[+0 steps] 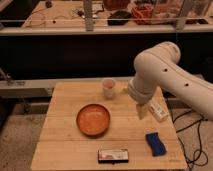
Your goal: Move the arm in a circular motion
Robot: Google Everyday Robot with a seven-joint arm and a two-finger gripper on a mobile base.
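We see the white arm (161, 69) coming in from the right, its big joint above the wooden worktop's (60, 131) far right part. The pincer (145, 111) hangs beneath it, right of the orange bowl (93, 119); wide or narrow, we cannot tell.

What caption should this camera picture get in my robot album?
White robot arm, its gripper above the wooden table between a pink cup and a blue sponge.
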